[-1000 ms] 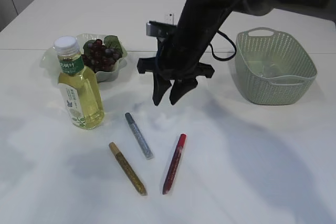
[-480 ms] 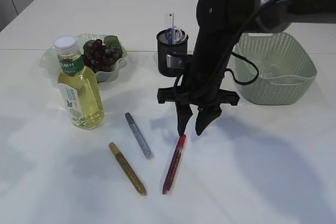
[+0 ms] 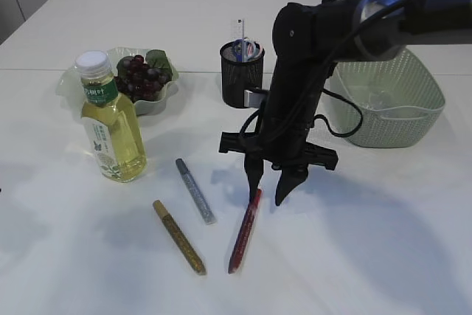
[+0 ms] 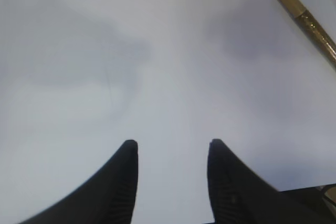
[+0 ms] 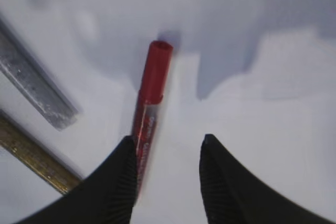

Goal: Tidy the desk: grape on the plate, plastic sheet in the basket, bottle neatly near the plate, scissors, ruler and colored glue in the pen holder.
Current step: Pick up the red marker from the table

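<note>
1. Your right gripper (image 3: 270,195) hangs parted and empty over the red glue pen (image 3: 245,229); the left gripper (image 4: 170,153) is parted and empty.
2. Your plate (image 3: 166,95) holds grapes (image 3: 140,77); scissors and ruler stand in the pen holder (image 3: 242,73).
3. You see the plastic sheet (image 3: 380,99) in the basket (image 3: 386,94).

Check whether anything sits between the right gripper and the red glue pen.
Nothing visible does. The right gripper hangs open just above the cap end of the red glue pen, one finger beside it in the wrist view. The silver pen and gold pen lie apart to the side.
</note>
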Controlling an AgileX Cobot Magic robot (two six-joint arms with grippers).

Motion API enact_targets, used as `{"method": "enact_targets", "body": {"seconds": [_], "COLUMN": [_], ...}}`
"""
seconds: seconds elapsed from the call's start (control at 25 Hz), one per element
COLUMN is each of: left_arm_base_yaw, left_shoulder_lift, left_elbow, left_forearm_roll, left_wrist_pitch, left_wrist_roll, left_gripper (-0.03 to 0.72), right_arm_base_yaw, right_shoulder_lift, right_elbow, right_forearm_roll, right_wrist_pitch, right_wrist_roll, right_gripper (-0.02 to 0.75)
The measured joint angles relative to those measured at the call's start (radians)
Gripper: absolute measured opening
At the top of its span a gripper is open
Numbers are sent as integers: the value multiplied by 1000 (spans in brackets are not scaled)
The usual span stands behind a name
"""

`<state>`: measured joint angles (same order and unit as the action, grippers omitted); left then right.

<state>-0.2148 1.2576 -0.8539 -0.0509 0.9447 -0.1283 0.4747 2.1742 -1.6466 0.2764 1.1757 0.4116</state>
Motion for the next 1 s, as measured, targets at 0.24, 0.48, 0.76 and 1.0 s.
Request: {"method": "enact_targets", "body": {"seconds": [0.24,0.48,0.76,1.0], "left_arm_base_yaw": [0,0,0,0], "left_shoulder_lift": [0,0,0,0], "left_elbow": [0,0,0,0], "left_forearm_roll": [0,0,0,0], "left_wrist_pitch": [-17,-19,-19,-19], "left_wrist_roll": [0,0,0,0], "left_gripper": [317,317,317,317], "right_arm_base_yaw": [54,95,95,95], "right_shoulder_lift": [0,0,33,50], "right_elbow": [1,3,3,5], "right_forearm_roll": [-58,-150,-159,-159], "right_wrist_pitch": [-99,-146,-146,-157], "right_wrist_roll": [185,343,369,373], "right_gripper": [328,328,324,323]}}
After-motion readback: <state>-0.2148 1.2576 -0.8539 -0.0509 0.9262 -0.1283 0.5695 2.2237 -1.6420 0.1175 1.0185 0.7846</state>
